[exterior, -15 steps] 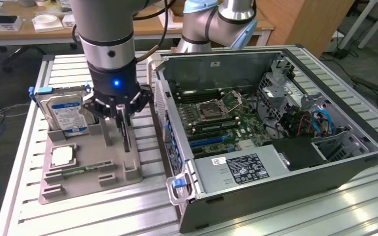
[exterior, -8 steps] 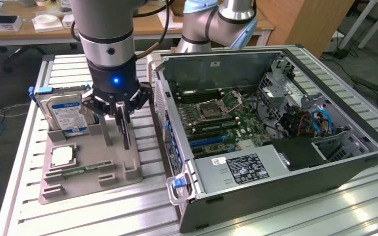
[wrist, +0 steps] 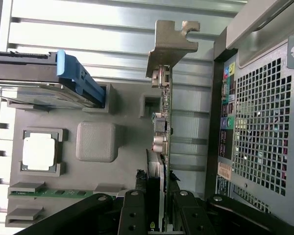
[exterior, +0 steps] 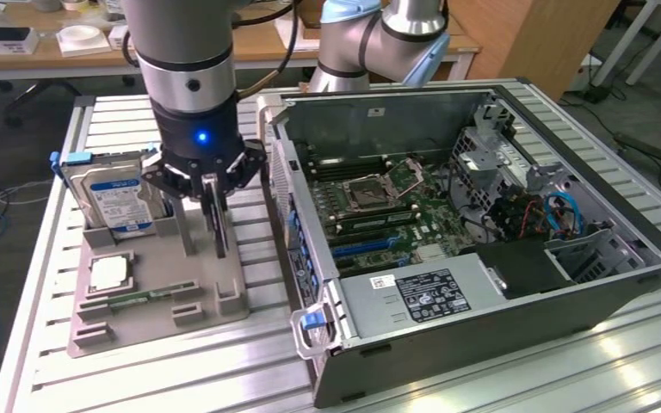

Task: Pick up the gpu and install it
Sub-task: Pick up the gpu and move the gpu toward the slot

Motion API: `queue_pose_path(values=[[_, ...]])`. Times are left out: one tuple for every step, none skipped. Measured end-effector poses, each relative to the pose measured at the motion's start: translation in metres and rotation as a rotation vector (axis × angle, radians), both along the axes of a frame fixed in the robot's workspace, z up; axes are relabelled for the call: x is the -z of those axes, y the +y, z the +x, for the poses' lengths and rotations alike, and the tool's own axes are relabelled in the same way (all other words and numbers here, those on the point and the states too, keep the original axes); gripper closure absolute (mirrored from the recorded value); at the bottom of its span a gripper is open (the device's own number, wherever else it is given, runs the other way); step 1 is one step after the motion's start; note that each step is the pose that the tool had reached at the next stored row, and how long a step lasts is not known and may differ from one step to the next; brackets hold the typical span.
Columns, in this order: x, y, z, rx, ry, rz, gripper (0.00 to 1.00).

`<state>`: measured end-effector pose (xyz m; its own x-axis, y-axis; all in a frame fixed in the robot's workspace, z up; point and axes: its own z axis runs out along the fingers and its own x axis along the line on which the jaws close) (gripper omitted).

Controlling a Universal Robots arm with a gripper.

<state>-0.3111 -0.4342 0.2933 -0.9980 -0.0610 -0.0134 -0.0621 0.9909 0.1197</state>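
The gpu (exterior: 219,228) stands on edge over the grey holder tray (exterior: 158,323), to the exterior view's left of the open computer case (exterior: 606,258). My gripper (exterior: 207,200) comes down on it from above and is shut on its top edge. In the wrist view the gpu (wrist: 164,142) is seen edge-on, a thin green board with a silver end bracket (wrist: 174,44), and my gripper (wrist: 159,208) has a black finger (wrist: 133,213) on each side of it. Whether the card's lower edge still sits in the tray slot I cannot tell.
In the tray stand a silver hard drive (exterior: 113,194) with a blue label, a square processor chip (exterior: 109,274) and a memory stick (exterior: 147,297). The case shows its motherboard (exterior: 377,206) and power supply (exterior: 423,292). Another arm's base (exterior: 377,43) rises behind the case.
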Motion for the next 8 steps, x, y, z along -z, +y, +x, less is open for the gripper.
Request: queue_pose_path(values=[[-0.0005,0.0,0.0,0.0,0.0,0.0013,0.73],[-0.0009,0.0,0.0,0.0,0.0001,0.0026,0.73],[-0.0014,0.0,0.0,0.0,0.0,0.0039,0.73],[-0.0019,0.0,0.0,0.0,0.0,0.005,0.73],[-0.0024,0.0,0.0,0.0,0.0,0.0062,0.73],[-0.0028,0.0,0.0,0.0,0.0,0.0073,0.73],[-0.0032,0.0,0.0,0.0,0.0,0.0084,0.73],[-0.0037,0.0,0.0,0.0,0.0,0.0095,0.73]])
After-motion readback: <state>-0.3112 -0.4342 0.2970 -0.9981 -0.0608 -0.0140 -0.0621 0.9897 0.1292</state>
